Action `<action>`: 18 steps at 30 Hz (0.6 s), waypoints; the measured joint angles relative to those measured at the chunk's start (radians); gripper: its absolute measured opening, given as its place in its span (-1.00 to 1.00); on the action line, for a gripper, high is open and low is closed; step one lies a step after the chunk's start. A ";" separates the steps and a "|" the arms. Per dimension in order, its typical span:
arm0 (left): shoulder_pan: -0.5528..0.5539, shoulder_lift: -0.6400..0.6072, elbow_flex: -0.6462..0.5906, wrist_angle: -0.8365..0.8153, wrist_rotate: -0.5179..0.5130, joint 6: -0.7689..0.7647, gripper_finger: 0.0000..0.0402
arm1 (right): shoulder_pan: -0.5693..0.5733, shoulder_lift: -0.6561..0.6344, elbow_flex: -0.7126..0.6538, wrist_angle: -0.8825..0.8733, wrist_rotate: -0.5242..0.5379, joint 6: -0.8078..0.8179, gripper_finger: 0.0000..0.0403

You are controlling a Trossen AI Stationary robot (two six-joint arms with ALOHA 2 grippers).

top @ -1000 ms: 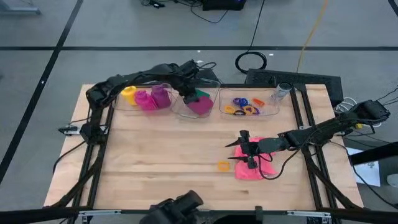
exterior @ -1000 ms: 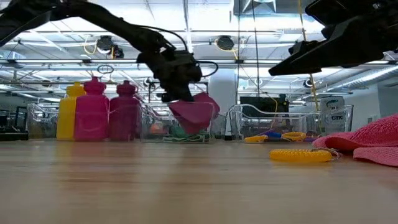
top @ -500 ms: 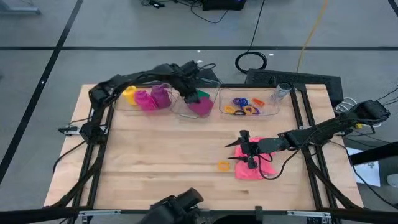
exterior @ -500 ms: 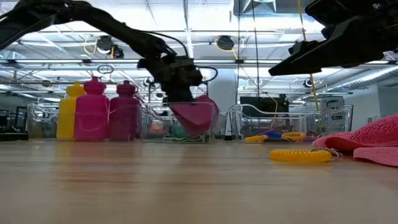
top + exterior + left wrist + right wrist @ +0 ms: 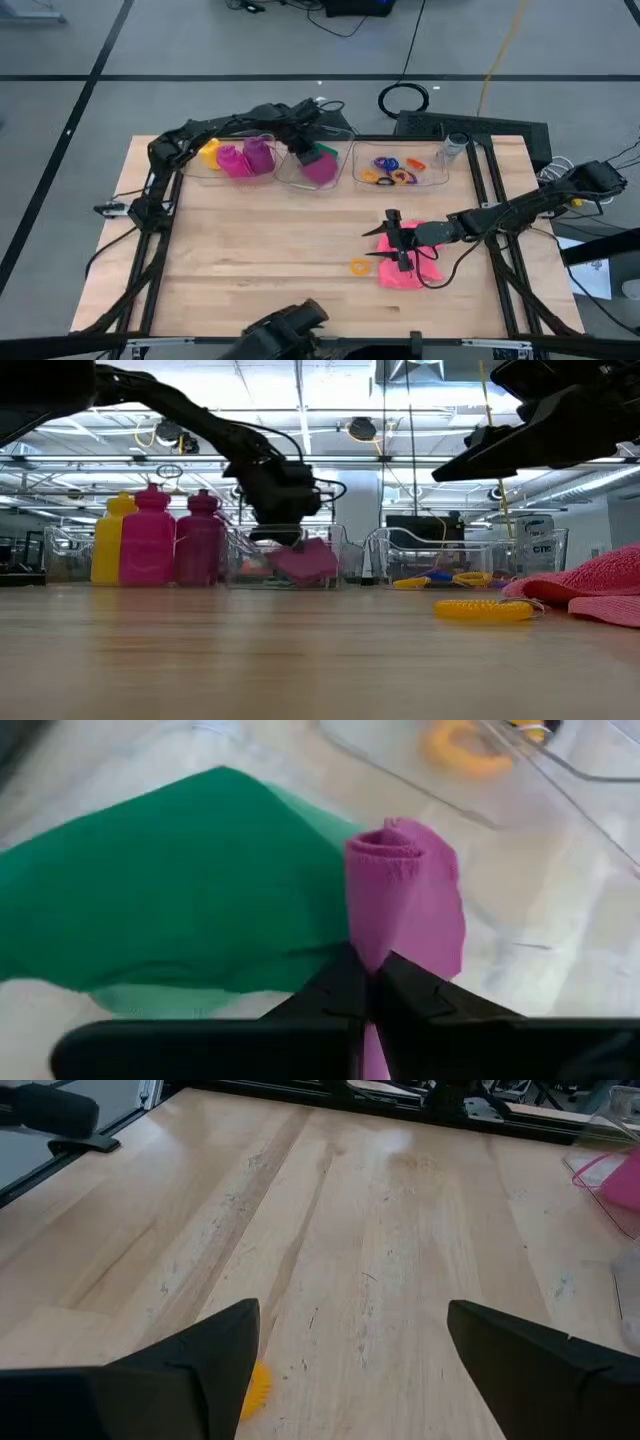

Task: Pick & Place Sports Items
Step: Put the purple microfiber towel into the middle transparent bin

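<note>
Along the far edge of the worktop (image 5: 250, 250) stand three clear bins in a row. Over the middle bin (image 5: 300, 175) the left hand (image 5: 300, 160) reaches down inside, its fingers (image 5: 340, 995) pressed together on a magenta cloth (image 5: 320, 170), which hangs from them onto a green cloth (image 5: 180, 900) lying on the bin's floor. From table height the magenta cloth sits low in that bin, under the dark wrist.

The bin toward the far left corner (image 5: 235, 160) holds three bottles standing upright side by side: a yellow bottle (image 5: 112, 540), a magenta bottle (image 5: 150, 537) and a purple bottle (image 5: 202, 538). The bin toward the far right corner (image 5: 430, 170) holds small rings (image 5: 392, 170) in orange, blue, purple and yellow.

Nearer the front edge, right of the middle, the right hand (image 5: 398, 243) hovers with its fingers (image 5: 190, 1355) spread wide apart and nothing between them. It is over the left edge of a pink cloth (image 5: 410, 265) that lies crumpled on the wood. A yellow ring (image 5: 359, 266) lies flat on the wood just left of that cloth, apart from it.
</note>
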 joint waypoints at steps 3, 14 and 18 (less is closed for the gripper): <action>-0.003 0.000 0.000 0.021 -0.041 -0.004 -0.93 | 0.000 0.000 0.000 0.000 0.000 0.000 0.20; -0.009 0.000 0.000 0.025 -0.055 -0.035 -0.35 | 0.000 0.000 0.000 0.000 0.000 0.000 0.20; -0.007 0.000 0.000 0.022 -0.055 -0.024 -0.13 | 0.000 0.000 0.000 0.000 0.000 0.000 0.20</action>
